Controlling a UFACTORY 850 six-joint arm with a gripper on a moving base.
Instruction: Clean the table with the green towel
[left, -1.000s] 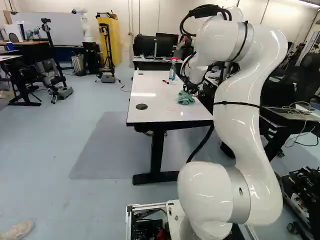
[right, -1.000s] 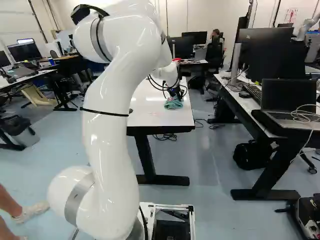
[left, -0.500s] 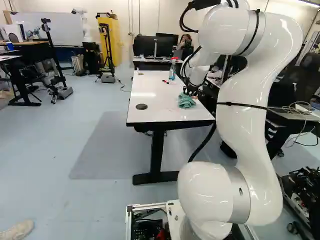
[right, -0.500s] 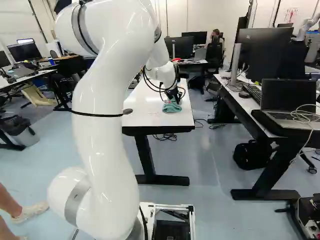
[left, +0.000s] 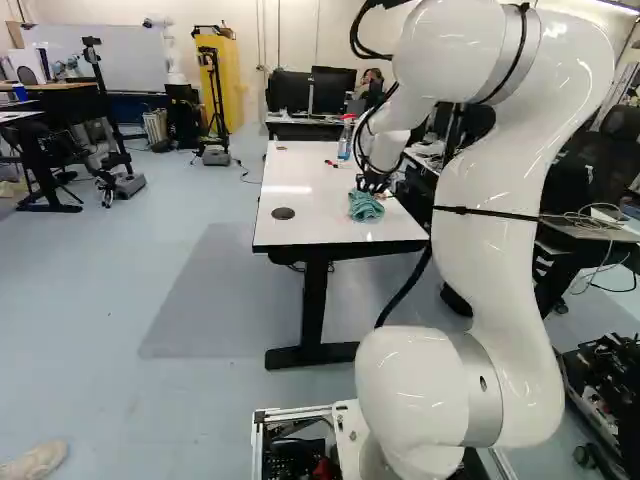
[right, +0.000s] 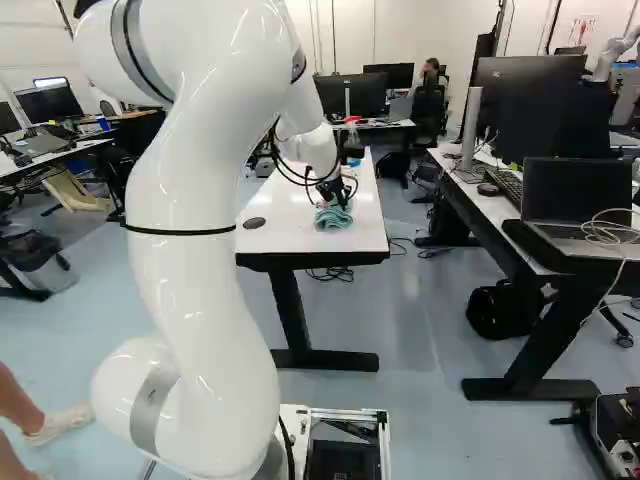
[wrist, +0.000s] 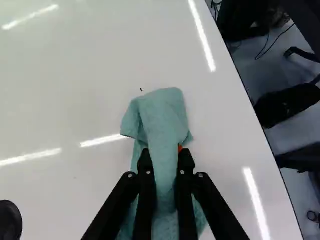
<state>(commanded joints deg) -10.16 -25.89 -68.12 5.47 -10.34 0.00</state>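
Green towel (wrist: 162, 122), pinched in the pincer (left: 373, 183), seemingly touches the table (left: 320, 220).

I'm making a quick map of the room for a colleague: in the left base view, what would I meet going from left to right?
Whiteboard → yellow cabinet → round black desk cap → small red object → green towel.
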